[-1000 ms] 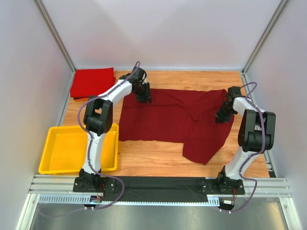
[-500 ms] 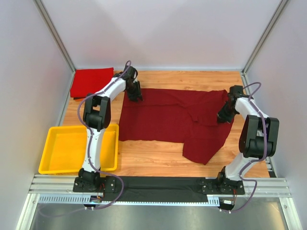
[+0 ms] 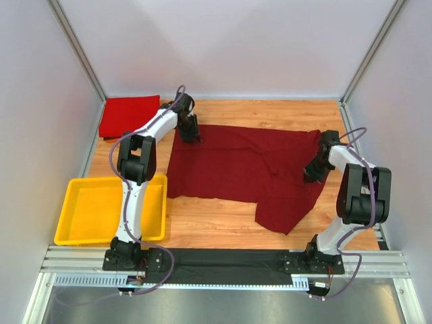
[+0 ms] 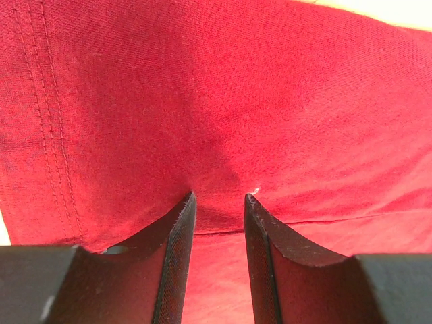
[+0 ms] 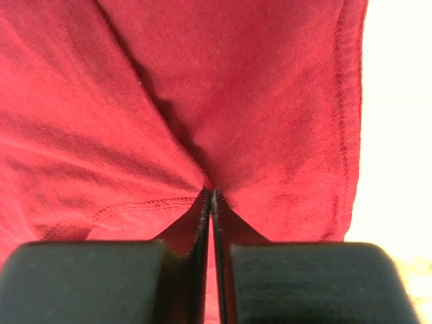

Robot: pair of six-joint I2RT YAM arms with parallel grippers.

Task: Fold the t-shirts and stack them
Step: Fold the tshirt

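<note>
My left gripper (image 4: 219, 197) reaches far forward, half-open, tips on the maroon t-shirt (image 3: 229, 165) beneath, while my right gripper (image 5: 210, 191), pinched shut on its fabric, has pulled back toward me.

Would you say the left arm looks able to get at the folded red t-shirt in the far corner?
Probably yes: the left end effector sits on the maroon t-shirt beside the red t-shirt, nothing between.

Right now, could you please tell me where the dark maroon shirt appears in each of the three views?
Top view: the dark maroon shirt lies spread across the middle of the table.
Left wrist: it fills nearly the whole frame.
Right wrist: it fills the left and middle.
Shared landmark: the pale wooden table showing past the shirt's edge.
</note>
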